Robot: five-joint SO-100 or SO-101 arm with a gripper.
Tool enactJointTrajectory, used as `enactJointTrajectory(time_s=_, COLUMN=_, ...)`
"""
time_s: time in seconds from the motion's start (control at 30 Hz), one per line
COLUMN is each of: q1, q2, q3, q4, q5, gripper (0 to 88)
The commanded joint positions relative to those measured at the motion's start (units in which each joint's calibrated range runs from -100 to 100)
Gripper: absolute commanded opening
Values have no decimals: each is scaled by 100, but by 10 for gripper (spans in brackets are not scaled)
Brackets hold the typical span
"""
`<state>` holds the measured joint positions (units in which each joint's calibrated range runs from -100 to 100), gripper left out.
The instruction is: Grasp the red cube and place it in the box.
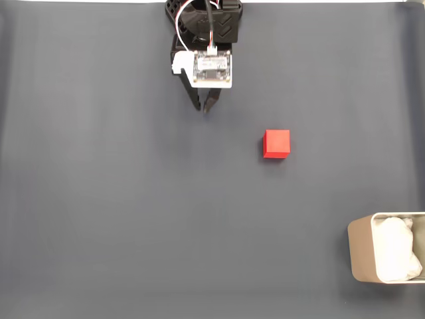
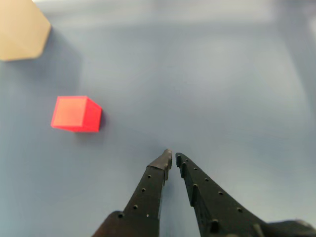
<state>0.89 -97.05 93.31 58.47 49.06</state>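
Black gripper [image 2: 173, 157] with fingertips nearly pressed together and holding nothing, red cube [image 2: 76, 113] on the grey mat [image 1: 119, 219] ahead and left of it in the wrist view, well apart, box [image 1: 362, 249] farther off, white crumpled lining [image 1: 396, 249] inside

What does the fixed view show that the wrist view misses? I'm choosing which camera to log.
Fixed view alone: the white wrinkly lining inside the beige-grey metal tin and the arm's white circuit board. Wrist view alone: the rows of small holes along the black fingers. Both: the small bright red cube, the tin, the dark grey mat and the shut end effector.
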Motion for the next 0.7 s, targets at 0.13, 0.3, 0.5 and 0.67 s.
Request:
enactJointTrajectory(time_s=0.13, q1=-25, q2=1031, q3=-2232, q4=-577, q5=83, gripper=0)
enactJointTrajectory(time_s=0.3, q1=-32, q2=1888, q3=-3674, q4=-544, q5=98, gripper=0)
enactJointTrajectory(time_s=0.5, q1=-39, q2=2859, q3=-5189, q4=-60, q5=176, gripper=4)
enactJointTrajectory(time_s=0.67, q1=-39, q2=3596, q3=-6101, q4=579, q5=176, gripper=0)
